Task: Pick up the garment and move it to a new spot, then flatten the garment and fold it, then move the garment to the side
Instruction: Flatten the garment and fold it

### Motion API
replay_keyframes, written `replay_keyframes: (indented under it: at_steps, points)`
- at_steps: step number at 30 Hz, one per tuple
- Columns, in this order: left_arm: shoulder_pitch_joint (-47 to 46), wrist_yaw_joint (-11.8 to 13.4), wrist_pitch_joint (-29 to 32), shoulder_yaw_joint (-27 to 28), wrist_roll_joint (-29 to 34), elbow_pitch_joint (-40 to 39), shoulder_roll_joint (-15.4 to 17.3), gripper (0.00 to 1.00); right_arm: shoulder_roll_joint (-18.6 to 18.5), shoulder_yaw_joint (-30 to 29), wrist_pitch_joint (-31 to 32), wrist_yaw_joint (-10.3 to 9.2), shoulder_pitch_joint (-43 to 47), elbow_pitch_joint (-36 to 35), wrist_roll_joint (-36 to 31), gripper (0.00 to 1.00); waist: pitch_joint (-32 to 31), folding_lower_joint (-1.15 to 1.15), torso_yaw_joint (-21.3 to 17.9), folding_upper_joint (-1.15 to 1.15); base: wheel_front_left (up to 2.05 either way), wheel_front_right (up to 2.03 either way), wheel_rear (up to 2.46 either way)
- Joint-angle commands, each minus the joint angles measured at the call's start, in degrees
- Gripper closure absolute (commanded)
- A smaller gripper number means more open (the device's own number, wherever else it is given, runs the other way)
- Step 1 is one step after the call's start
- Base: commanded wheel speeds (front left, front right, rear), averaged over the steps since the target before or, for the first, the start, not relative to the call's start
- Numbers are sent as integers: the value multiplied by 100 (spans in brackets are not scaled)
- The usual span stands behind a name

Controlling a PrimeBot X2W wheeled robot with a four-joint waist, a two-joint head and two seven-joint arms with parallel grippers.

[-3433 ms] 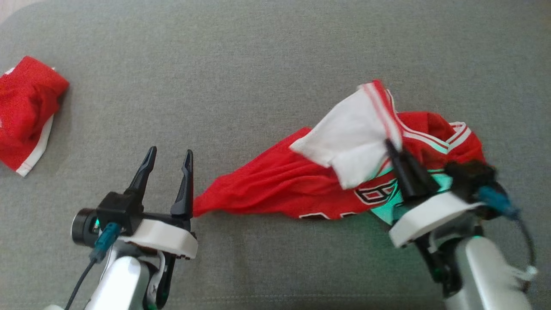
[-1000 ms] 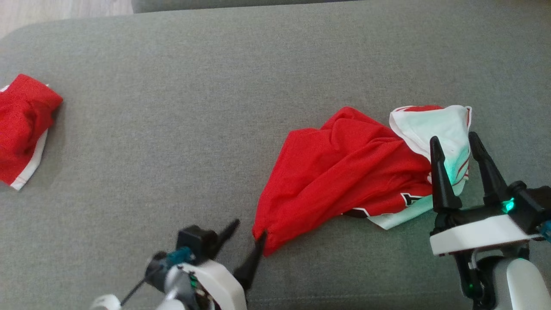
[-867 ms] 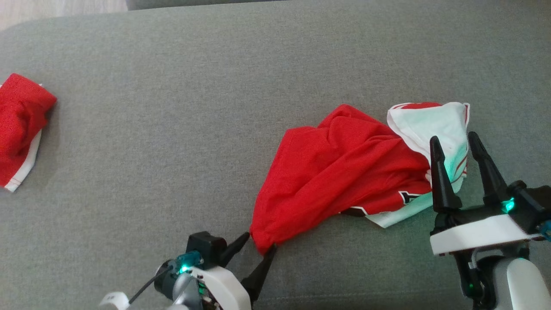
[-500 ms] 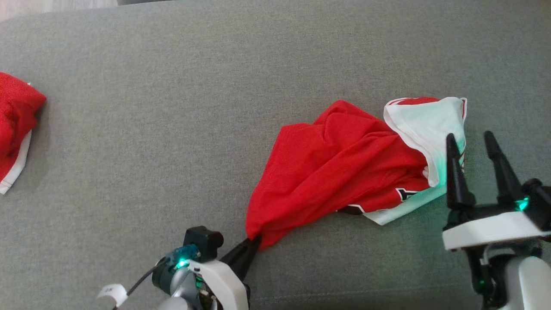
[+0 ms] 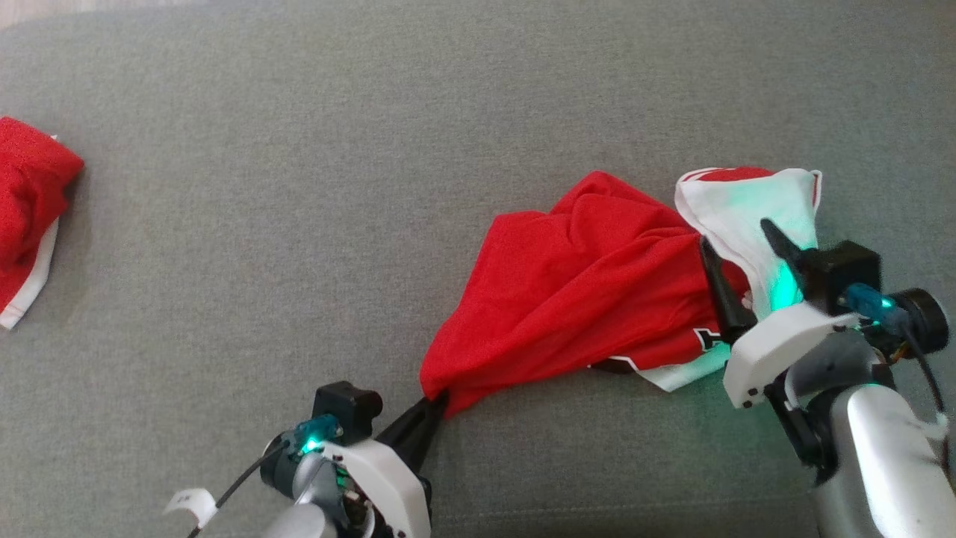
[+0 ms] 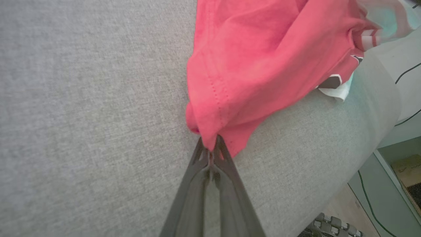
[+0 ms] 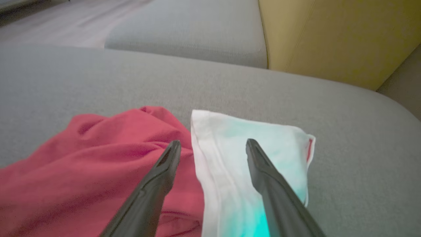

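The left tool [image 5: 439,401] and right tool [image 5: 734,234] have long black fingers [image 5: 718,288], white bases [image 5: 777,340], silver arms [image 5: 874,452] and teal plugs [image 5: 863,297] with green lights [image 5: 308,447].

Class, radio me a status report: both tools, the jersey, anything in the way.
Left tool shut on a corner of the red jersey. Right tool open over its white fold. Another red garment lies far left, apart.

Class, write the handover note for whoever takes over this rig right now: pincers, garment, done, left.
Left pincer: shut on a red hem corner of the garment.
Right pincer: open, poised over the white part, gripping nothing.
Garment: crumpled on the grey cushion; another red cloth lies at far left.
Done: one corner gripped.
Left: grip a second spot, flatten, fold, move aside.
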Motion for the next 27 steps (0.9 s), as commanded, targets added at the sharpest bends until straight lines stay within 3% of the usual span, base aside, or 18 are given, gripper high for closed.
replay_keyframes:
  at_steps: [1, 5, 6, 8, 18, 27]
  points:
    - [-205, 15, -69, 151, 25, -137, -18, 100, -70, 153, 92, 44, -132, -135, -34, 0, 25, 0, 24, 0, 0, 0, 0]
    - [-273, 31, -130, 166, 21, -114, -23, 100, -155, 167, 390, 44, -211, 31, -64, 0, 103, 0, 64, 0, 0, 0, 0]
    - [-286, 39, -152, 172, 23, -107, -21, 100, -141, 118, 396, 44, -215, 45, -56, 51, 115, 0, 70, 0, 0, 0, 0]
    - [-310, 63, -224, 184, 48, -109, -12, 100, -60, -63, 304, 44, -207, 24, -25, 100, 135, 0, 83, 0, 0, 0, 0]
    - [-521, 292, -816, 504, 198, -549, 189, 100, 325, -951, -472, 44, -45, -436, 357, 100, -11, 0, 96, 0, 0, 0, 0]
    - [-918, 487, -1103, 828, 399, -1334, 469, 100, 397, -1154, -1120, 44, -337, -1301, 795, 100, -309, 0, 57, 0, 0, 0, 0]
